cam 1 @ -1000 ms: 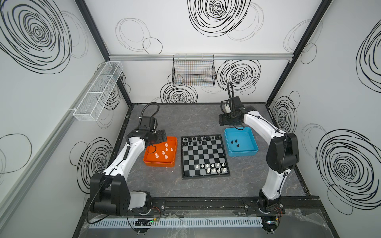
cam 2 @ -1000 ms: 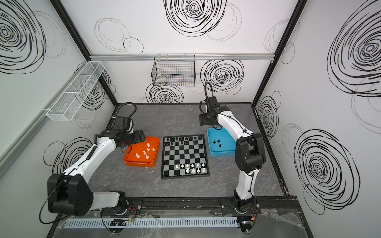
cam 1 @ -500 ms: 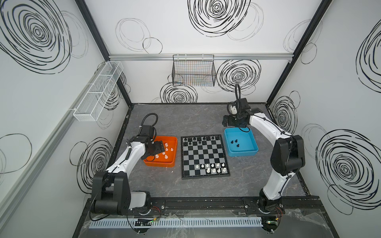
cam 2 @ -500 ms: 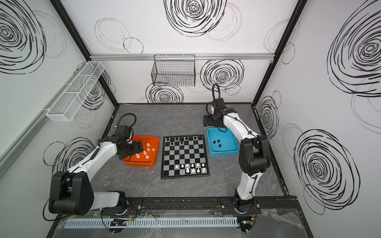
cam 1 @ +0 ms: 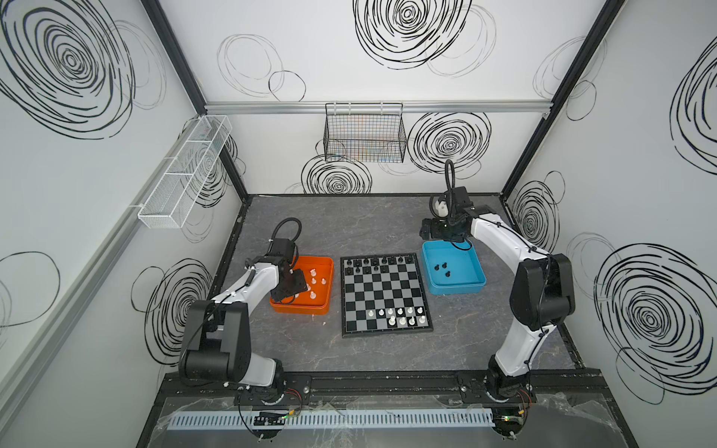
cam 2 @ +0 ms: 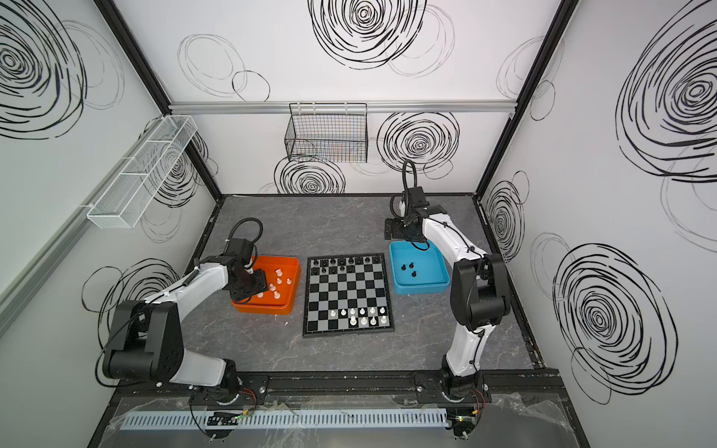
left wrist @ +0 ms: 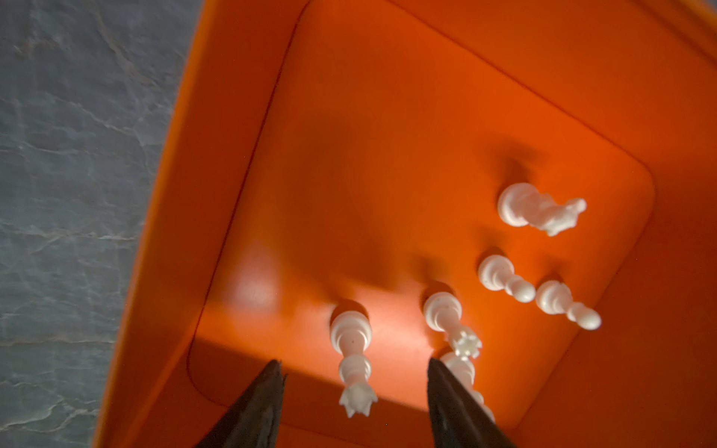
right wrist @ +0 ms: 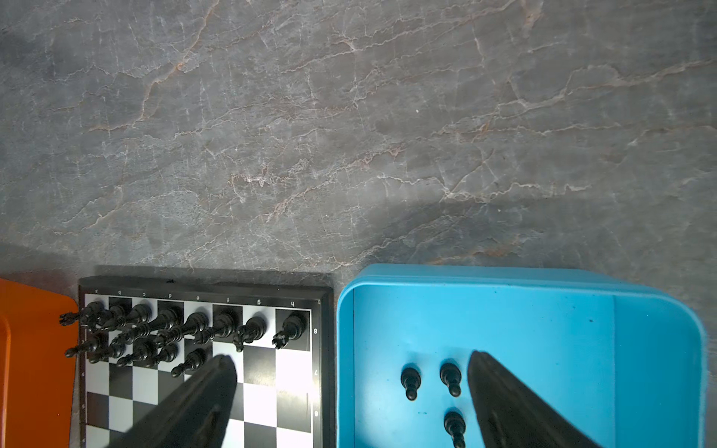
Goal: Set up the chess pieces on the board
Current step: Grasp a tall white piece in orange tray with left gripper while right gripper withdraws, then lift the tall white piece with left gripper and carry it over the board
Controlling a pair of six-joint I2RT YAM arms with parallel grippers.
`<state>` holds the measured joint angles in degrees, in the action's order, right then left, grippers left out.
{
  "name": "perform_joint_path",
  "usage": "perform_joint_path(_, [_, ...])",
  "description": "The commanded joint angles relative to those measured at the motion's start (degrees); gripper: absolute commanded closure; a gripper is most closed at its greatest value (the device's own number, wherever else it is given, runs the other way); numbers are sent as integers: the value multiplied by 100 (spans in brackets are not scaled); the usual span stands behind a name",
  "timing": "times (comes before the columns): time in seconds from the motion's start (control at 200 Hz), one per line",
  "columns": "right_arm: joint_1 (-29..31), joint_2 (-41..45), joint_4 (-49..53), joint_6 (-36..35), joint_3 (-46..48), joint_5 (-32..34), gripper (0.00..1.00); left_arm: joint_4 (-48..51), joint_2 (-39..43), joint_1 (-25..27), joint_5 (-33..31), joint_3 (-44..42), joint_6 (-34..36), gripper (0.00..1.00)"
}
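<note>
Setup is judged partly done. On the board (cam 1: 382, 294), at frame centre, black pieces (cam 1: 374, 263) are set along the upper rows and white pieces (cam 1: 401, 316) only at lower right.

Several whites are left in the orange tray (cam 1: 300, 309), and three black pawns (right wrist: 450, 378) in the blue tray (cam 1: 458, 289).

The left gripper (left wrist: 353, 366) is parted astride a crowned white piece (left wrist: 351, 337), not clamped. The right gripper (right wrist: 349, 357) is spread wide and empty.

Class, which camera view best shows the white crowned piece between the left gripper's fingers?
Left wrist view: the white crowned piece shows large and whole. Both top views lose it under the left gripper; the right wrist view misses it.
</note>
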<state>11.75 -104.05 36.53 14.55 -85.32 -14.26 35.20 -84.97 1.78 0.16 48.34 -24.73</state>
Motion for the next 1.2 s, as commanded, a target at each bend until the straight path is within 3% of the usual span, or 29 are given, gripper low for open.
perform_joint_path(0.0, [-62,131,-70,-23,37,0,3,-125,-139,67,-42,167,-5,43])
perform_joint_path(1.041, [-98,-6,-70,-31,0,-15,4,63,-257,169,-385,304,233,83])
perform_joint_path(1.196, [-103,-5,-68,-37,0,-15,4,113,-222,207,-386,351,271,85])
